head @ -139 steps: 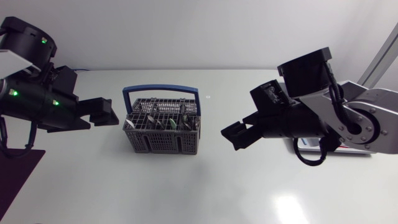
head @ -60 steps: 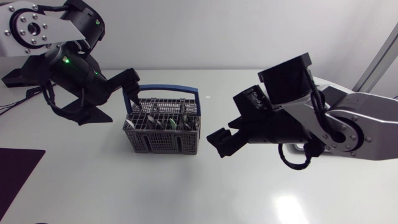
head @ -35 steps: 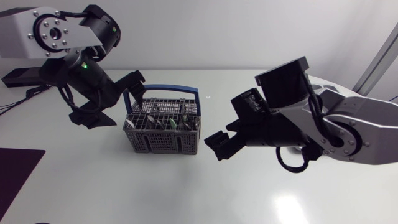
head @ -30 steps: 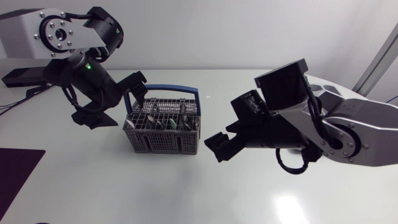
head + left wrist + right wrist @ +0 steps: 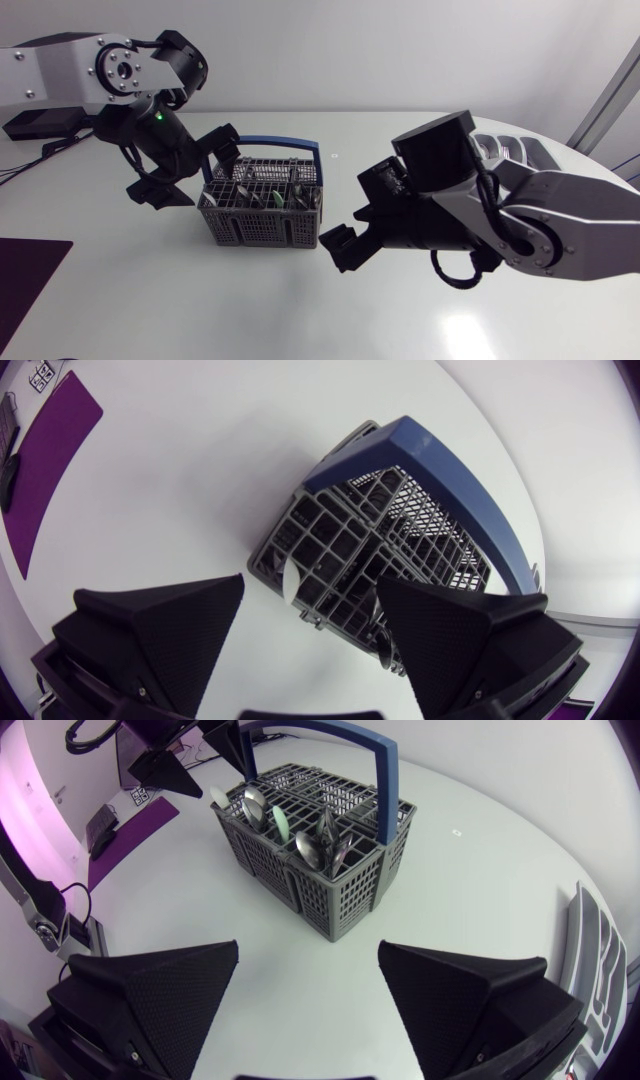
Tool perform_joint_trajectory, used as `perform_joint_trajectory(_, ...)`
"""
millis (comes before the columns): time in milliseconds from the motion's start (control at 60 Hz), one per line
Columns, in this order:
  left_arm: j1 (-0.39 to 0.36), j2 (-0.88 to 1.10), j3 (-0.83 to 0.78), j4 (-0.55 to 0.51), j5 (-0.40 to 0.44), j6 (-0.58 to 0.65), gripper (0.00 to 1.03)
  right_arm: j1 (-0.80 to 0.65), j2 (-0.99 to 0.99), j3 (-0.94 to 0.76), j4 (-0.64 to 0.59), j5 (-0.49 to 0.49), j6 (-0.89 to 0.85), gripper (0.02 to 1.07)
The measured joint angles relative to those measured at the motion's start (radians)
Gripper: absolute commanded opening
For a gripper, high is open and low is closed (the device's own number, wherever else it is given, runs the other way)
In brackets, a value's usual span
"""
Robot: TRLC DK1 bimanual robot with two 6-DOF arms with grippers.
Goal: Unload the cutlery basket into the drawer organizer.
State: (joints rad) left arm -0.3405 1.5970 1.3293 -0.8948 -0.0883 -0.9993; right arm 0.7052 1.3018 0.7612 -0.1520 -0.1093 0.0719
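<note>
- Standing on the white table [image 5: 200, 310], the grey cutlery basket [image 5: 262, 205] has its blue handle [image 5: 262, 143] upright; spoons [image 5: 308, 845] and other cutlery sit in its compartments, bowls upward
- Left gripper [image 5: 310, 598] hovers over the basket's left end; fingers spread wide, holding nothing
- Right gripper [image 5: 310, 952] hangs above the table near the basket's right front corner; fingers wide apart, empty
- Drawer organizer [image 5: 503, 148] lies behind the right arm, partly hidden, well apart from the basket
</note>
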Motion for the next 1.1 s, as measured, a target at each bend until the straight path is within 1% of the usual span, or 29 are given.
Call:
perform_joint_trajectory(183, 0.013, 0.007, -0.003, 0.027, 0.0, 0.0, 0.91, 0.021, 0.005, -0.016, 0.011, 0.01, 0.0, 1.03)
perform_joint_trajectory(283, 0.016, 0.007, -0.014, 0.033, 0.0, 0.001, 0.83, 0.029, 0.01, -0.017, 0.016, 0.013, 0.002, 1.03)
perform_joint_trajectory(483, 0.016, 0.007, -0.045, 0.032, 0.0, 0.001, 0.82, 0.048, 0.027, -0.017, 0.023, 0.027, 0.008, 1.03)
perform_joint_trajectory(500, 0.016, 0.007, -0.047, 0.033, 0.0, 0.001, 0.81, 0.05, 0.029, -0.017, 0.024, 0.027, 0.008, 1.03)
perform_joint_trajectory(567, 0.016, 0.007, -0.055, 0.032, 0.0, 0.001, 0.72, 0.065, 0.03, -0.023, 0.037, 0.027, 0.008, 1.03)
perform_joint_trajectory(800, 0.016, 0.007, -0.056, 0.034, -0.003, 0.001, 0.72, 0.104, 0.045, -0.035, 0.076, 0.028, 0.007, 1.03)
perform_joint_trajectory(833, 0.016, 0.007, -0.056, 0.038, -0.003, 0.001, 0.71, 0.109, 0.047, -0.038, 0.077, 0.028, 0.007, 1.03)
perform_joint_trajectory(883, 0.016, 0.007, -0.057, 0.045, -0.008, 0.001, 0.65, 0.114, 0.051, -0.041, 0.078, 0.028, 0.008, 1.03)
perform_joint_trajectory(950, 0.016, 0.007, -0.06, 0.055, -0.028, 0.004, 0.6, 0.119, 0.053, -0.043, 0.077, 0.028, 0.008, 1.03)
perform_joint_trajectory(1100, 0.016, 0.007, -0.068, 0.07, -0.045, 0.008, 0.59, 0.124, 0.055, -0.043, 0.079, 0.029, 0.008, 1.03)
